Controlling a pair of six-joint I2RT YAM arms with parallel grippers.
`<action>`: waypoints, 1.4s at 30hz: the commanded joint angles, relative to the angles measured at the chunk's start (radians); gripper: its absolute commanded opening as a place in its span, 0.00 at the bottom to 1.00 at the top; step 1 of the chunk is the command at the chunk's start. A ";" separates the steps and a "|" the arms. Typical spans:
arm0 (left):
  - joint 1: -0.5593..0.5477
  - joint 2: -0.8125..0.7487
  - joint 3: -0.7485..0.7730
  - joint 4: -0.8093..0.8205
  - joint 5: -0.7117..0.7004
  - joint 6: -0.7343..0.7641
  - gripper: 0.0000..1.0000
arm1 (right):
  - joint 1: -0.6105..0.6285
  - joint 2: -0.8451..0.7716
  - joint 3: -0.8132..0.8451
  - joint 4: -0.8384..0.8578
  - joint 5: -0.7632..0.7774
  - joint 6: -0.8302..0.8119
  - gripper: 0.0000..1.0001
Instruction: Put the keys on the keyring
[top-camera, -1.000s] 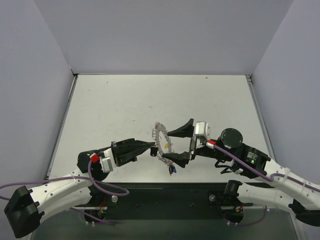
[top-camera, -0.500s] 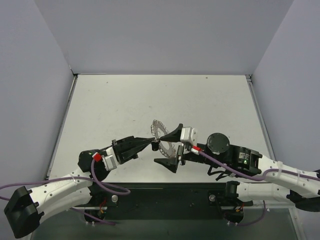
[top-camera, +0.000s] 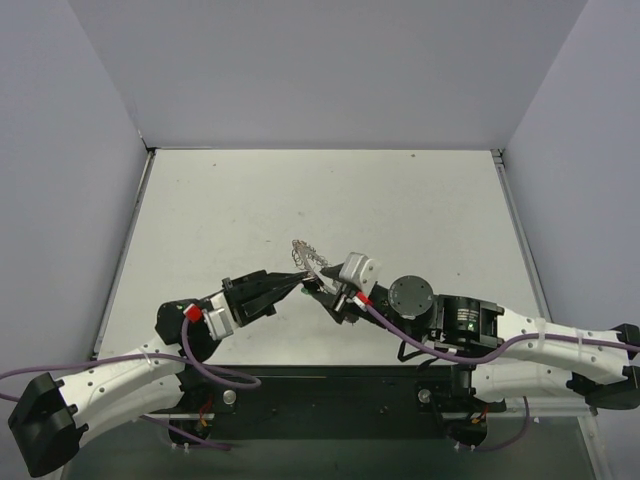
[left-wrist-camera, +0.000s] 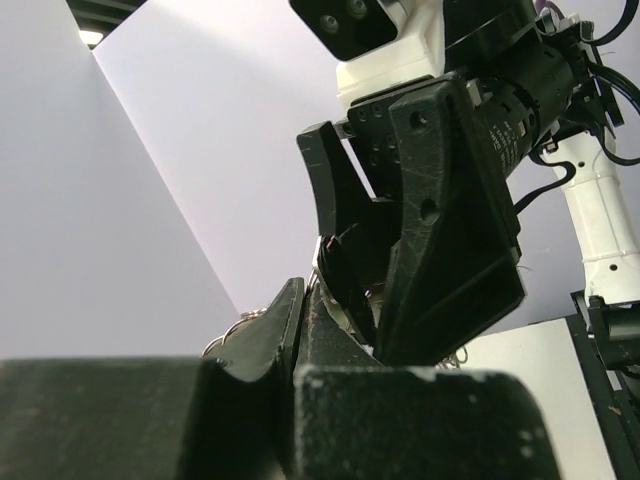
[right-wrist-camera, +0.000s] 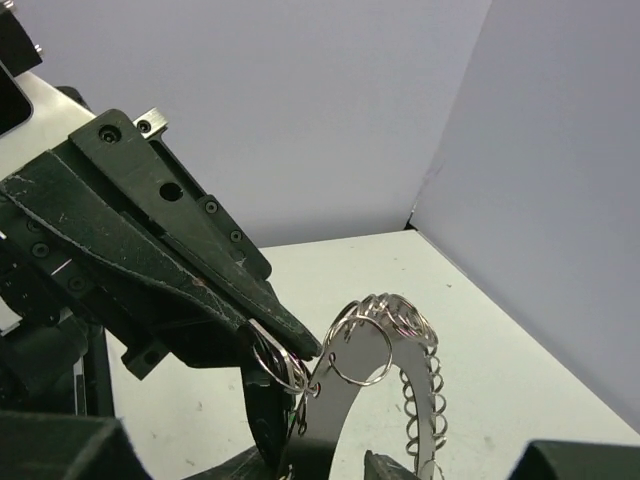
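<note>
The keyring (top-camera: 308, 255) hangs in the air above the near middle of the tabletop (top-camera: 420, 200), caught between the two arms. The left arm reaches in from the near left. The left gripper (top-camera: 300, 284) is closed to a narrow point, its tips meeting at the ring's left edge.

From the right wrist view the hold is plainer. The left gripper (right-wrist-camera: 300, 350) comes in from the left as a black wedge. Its tips pinch a small bunch of thin wire loops (right-wrist-camera: 278, 362) that hang from the keyring (right-wrist-camera: 332, 405). The ring stands nearly upright there, a flat grey band rising in an arc. Coiled wire loops run along its top and down its right side.

The right arm comes in from the near right, and the right gripper (top-camera: 325, 292) sits just beside the left one at the ring's near right side. Its fingers (right-wrist-camera: 575, 462) show only at the bottom corners of its own wrist view. They are part-way apart, with the ring's band going down between them. Whether they press on the ring I cannot tell.

In the left wrist view the right gripper's two black fingers (left-wrist-camera: 440, 230) stand close in front, just past the tip of the left gripper (left-wrist-camera: 305, 300). A little silver wire shows between the two grippers.
</note>
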 joint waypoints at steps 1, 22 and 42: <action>-0.002 -0.021 0.015 0.096 -0.025 0.002 0.00 | 0.008 -0.031 -0.020 0.078 0.103 -0.016 0.33; -0.002 -0.007 -0.019 0.135 -0.023 -0.023 0.00 | 0.006 -0.091 -0.059 0.132 0.107 -0.076 0.00; -0.002 -0.077 -0.069 0.089 -0.045 0.037 0.38 | 0.008 -0.091 -0.048 0.166 0.100 -0.127 0.00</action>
